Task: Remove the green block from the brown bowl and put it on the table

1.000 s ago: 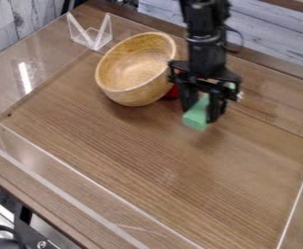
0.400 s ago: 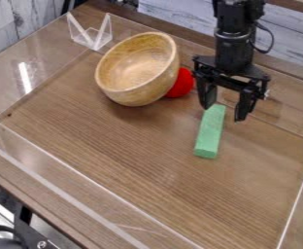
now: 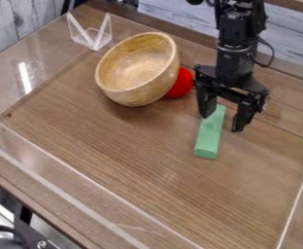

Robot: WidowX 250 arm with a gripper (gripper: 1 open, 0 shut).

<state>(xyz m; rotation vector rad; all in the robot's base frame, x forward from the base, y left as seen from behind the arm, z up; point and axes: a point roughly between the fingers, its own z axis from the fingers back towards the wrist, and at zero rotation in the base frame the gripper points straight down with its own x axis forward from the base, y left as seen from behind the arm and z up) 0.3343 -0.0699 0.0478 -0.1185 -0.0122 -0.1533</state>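
Since the frame a second ago, the long, flat, bright green rectangular block [image 3: 213,134] has gone from hanging in the tool's grip just beside the bowl to lying flat on the brown wood-grain worktop [image 3: 116,165], and the black tool [image 3: 231,112] has shifted to the right and let go. That green block now rests on the worktop to the right of the bowl and apart from it, its long side running roughly toward the camera and tilted slightly, its far end lying between the tool's two fingers. Spread wide, the tool holds nothing; its dark fingers [image 3: 205,104] point straight down and straddle the block's upper end, and whether they touch the block or the wood cannot be told. Above the tool the black arm [image 3: 235,39] rises upright toward the top edge of the view. Left of the block sits the round light tan wooden bowl [image 3: 139,68] with visible grain and a thick rim, tipped to one side and holding nothing visible. A rounded red object [image 3: 179,83] lies against the bowl's right side, between bowl and tool. Low clear plastic walls [image 3: 38,170] run along the worktop's edges, and a small clear folded plastic piece [image 3: 89,31] stands at the far left corner.
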